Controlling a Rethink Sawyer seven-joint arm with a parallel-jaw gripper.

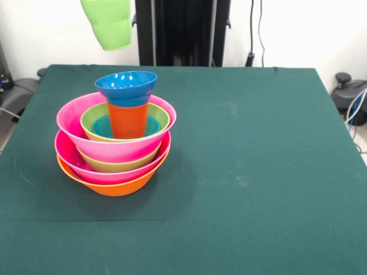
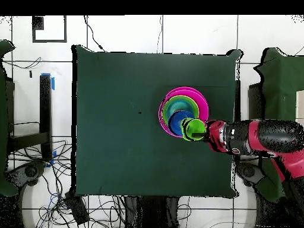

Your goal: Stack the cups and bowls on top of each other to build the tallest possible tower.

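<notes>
Green cup (image 1: 109, 23) aloft; one stacked tower (image 1: 116, 137).

I see even, bright room light on the dark green cloth-covered bench (image 1: 258, 172), with no harsh glare. The glossy plastic stack of nested bowls (image 1: 114, 154) carries small white highlights on its rims and throws a soft, faint shadow toward me and to its right. Both views look reasonably sharp.
</notes>
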